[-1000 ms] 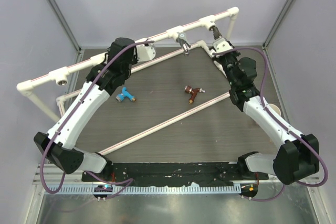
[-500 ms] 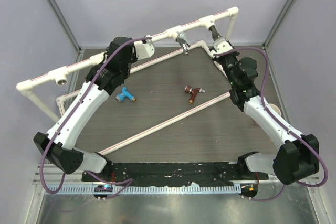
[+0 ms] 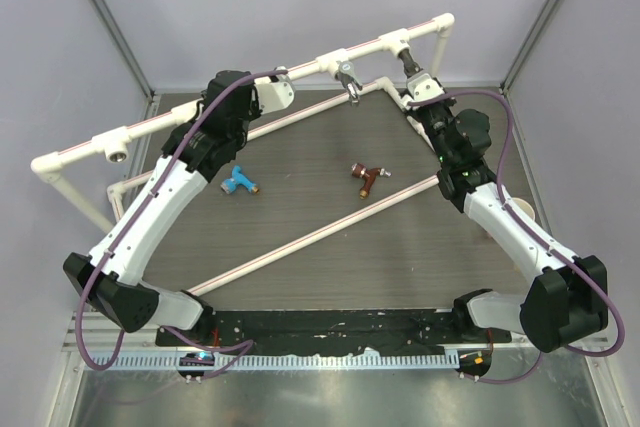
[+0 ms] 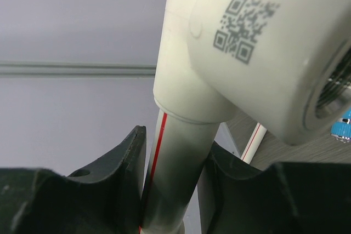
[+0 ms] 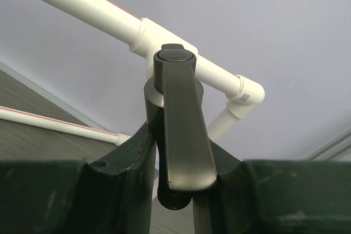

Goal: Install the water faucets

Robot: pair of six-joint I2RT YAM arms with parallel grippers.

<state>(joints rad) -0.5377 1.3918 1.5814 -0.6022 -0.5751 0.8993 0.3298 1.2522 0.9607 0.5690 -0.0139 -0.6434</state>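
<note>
The left gripper [image 4: 174,184] has stayed still, pinching the white pipe [image 4: 181,152] under a tee socket [image 4: 258,42]. Dark faucet [image 5: 178,130], at the far-right tee [image 3: 396,44], sits squeezed in the right gripper [image 5: 176,160]; blue faucet [image 3: 238,183] and red-brown faucet [image 3: 367,178] lie on the table [image 3: 300,292].

Left pincer [image 4: 174,154], right pincer [image 5: 178,149]: both clamped.
</note>
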